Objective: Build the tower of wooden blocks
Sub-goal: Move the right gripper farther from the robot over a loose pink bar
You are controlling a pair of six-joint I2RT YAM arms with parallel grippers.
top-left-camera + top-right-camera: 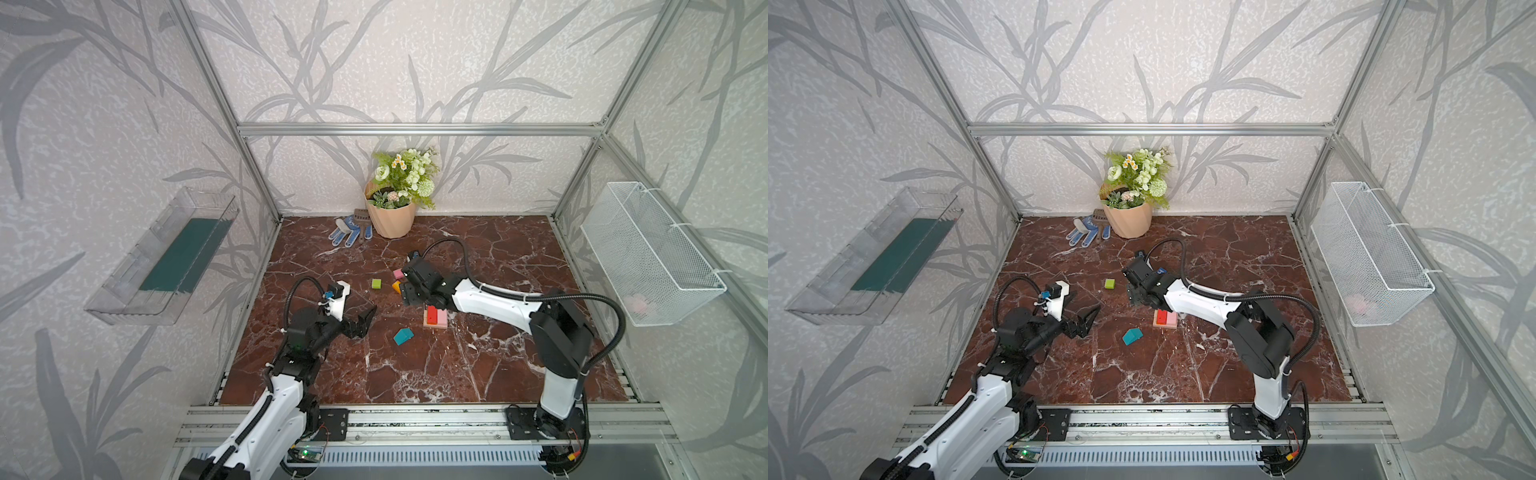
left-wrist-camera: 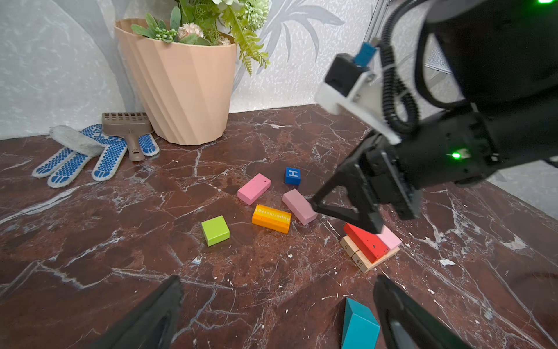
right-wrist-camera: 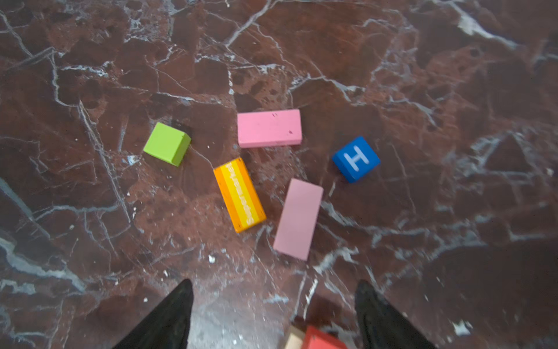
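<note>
Fingers (image 3: pixel 172 314) spread empty on both arms, and the right gripper (image 3: pixel 274 282) could clip the tower (image 2: pixel 367 243) reaching for that pale pink block (image 3: pixel 299 219).

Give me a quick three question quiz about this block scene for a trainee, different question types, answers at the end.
1. Multiple choice: on the started tower, which block lies on the tan base beside the pink block? A red, B green, C orange.
2. True or false: the teal house piece already sits on top of the tower.
3. Fill in: the letter on the blue cube is ___.
Key: 1 A, the red block. 2 False, it lies on the table, apart from the tower. 3 H.
</note>
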